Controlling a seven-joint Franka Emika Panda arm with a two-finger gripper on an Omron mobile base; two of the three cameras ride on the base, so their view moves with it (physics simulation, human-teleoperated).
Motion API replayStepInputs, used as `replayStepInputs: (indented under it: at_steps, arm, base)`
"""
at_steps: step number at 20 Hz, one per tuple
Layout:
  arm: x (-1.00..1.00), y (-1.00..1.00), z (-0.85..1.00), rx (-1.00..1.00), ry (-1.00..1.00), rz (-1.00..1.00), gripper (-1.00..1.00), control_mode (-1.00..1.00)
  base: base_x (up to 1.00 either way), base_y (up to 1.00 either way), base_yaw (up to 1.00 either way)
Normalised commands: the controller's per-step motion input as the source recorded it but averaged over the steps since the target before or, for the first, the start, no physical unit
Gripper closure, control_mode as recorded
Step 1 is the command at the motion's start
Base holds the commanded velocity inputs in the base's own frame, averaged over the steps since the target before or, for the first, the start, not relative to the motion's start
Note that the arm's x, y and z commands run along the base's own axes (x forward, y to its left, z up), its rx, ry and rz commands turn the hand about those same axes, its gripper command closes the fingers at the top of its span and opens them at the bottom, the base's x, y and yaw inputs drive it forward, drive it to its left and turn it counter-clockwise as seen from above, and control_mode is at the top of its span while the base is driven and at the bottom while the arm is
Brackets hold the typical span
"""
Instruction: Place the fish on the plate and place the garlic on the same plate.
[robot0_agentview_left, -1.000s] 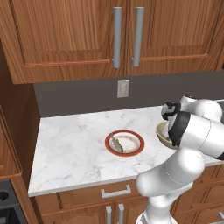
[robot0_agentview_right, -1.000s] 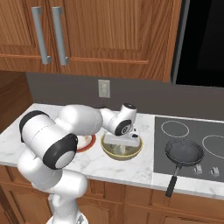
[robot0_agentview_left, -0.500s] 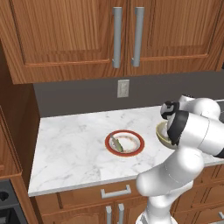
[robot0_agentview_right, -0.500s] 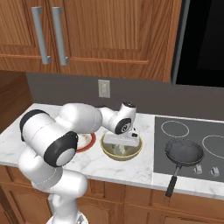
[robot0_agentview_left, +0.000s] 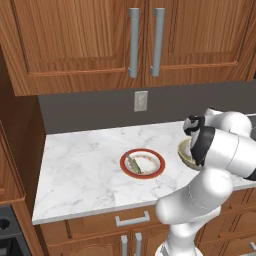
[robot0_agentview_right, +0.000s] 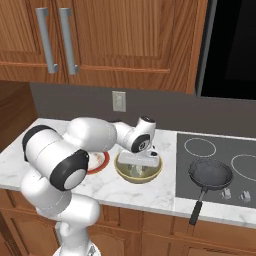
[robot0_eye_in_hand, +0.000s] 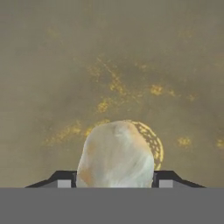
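The garlic (robot0_eye_in_hand: 116, 153), a pale grey-white lump, lies on the bottom of the olive-yellow bowl (robot0_eye_in_hand: 109, 65). My gripper (robot0_eye_in_hand: 116, 181) reaches down into that bowl (robot0_agentview_right: 125, 175), and its dark fingertips (robot0_eye_in_hand: 65, 180) press against both sides of the garlic. The plate (robot0_agentview_left: 157, 169), white with a red rim, sits on the marble counter left of the bowl (robot0_agentview_left: 184, 152). On it lies the fish (robot0_agentview_left: 134, 164), a slender yellowish-green piece. In the right base view my arm covers most of the plate (robot0_agentview_right: 102, 161).
A black frying pan (robot0_agentview_right: 210, 172) sits on the dark stovetop (robot0_agentview_right: 220, 150) right of the bowl, its handle pointing toward the counter's front edge. Wooden cabinets hang overhead. A wall outlet (robot0_agentview_left: 141, 101) is behind the plate. Bare marble (robot0_agentview_left: 80, 165) stretches left of the plate.
The jaws have closed in from wide open onto the garlic in the bowl. The arm has stayed almost still over the bowl.
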Motion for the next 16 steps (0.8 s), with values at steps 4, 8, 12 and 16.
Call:
replayStepInputs:
  at_steps: [4,8,12,16]
  arm:
    - [0.00,0.03,0.33,0.00,0.00,0.00,1.00,-1.00]
    - [0.00,0.10,0.44,0.00,0.00,0.00,1.00,-1.00]
    - [0.00,0.27,0.37,0.00,0.00,-0.02,1.00,-1.00]
    - [0.00,0.33,0.42,0.00,0.00,-0.04,1.00,-1.00]
  base:
    - [0.00,0.00,0.00]
    - [0.00,0.00,0.00]
    - [0.00,0.00,0.00]
    - [0.00,0.00,0.00]
